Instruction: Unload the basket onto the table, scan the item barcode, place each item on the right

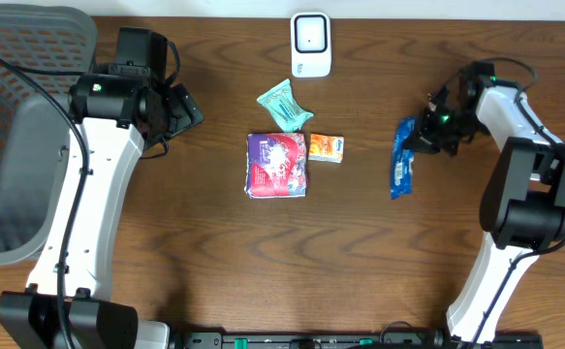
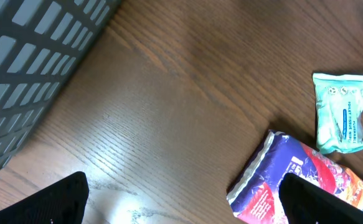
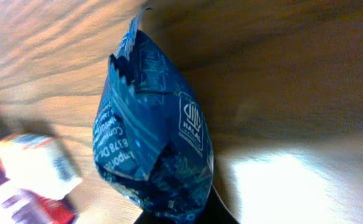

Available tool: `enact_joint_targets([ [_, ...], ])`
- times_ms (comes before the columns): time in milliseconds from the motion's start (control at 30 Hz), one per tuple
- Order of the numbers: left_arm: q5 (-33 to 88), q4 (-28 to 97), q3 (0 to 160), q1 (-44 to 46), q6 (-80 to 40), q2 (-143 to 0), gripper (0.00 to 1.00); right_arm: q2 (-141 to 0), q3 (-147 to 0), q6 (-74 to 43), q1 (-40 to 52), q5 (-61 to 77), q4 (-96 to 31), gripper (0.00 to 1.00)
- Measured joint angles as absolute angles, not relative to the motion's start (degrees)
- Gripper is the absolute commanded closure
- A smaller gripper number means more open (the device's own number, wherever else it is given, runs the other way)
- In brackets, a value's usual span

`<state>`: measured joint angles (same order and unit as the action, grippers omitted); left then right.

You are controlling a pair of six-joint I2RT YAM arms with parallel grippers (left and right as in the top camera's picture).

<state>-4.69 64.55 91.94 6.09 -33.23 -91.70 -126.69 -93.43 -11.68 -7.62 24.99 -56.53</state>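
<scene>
Gripping blue packet (image 3: pixel 153 143) by one end | right gripper (image 1: pixel 425 136) clamped shut on it, likely for presenting to scanner (image 1: pixel 311 44) | left gripper (image 2: pixel 181 208) wide open, empty

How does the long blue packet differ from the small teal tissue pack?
The blue crimped foil packet is long and narrow; the teal plastic tissue pack is shorter and squarer. The blue packet is pinched by the shut right gripper; the teal pack lies free, untouched. Both are soft sealed packs.
</scene>
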Motion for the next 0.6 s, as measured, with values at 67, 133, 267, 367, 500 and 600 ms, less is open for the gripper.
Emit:
enact_joint_targets([
  [67, -4.7, 64.6, 91.9, 6.1, -33.2, -91.7, 0.02, -126.7, -96.0, -12.1, -6.1, 18.6, -59.0, 0.99],
  [133, -4.7, 64.6, 91.9, 6.1, -33.2, -91.7, 0.02, -126.7, -98.6, -13.2, -3.8, 10.7, -61.2, 0.99],
  [267, -4.7, 64.6, 91.9, 6.1, -33.2, -91.7, 0.02, -126.6, -101.2, -16.0, 3.6, -6.5, -62.5, 0.99],
  [367, -4.7, 64.5, 91.9, 6.1, -33.2, -91.7, 0.02, -126.6, -101.1, -18.8, 10.1, -18.5, -62.8, 0.99],
  [500, -4.7, 64.6, 91.9, 6.1, -33.2, -91.7, 0.02, -127.0, -100.6, -22.3, 17.8, -28.8, -62.5, 0.97],
  [600, -4.7, 64.6, 91.9, 6.1, -33.2, -91.7, 0.02, -128.2, -100.5, -25.1, 21.2, -31.5, -62.5, 0.7],
])
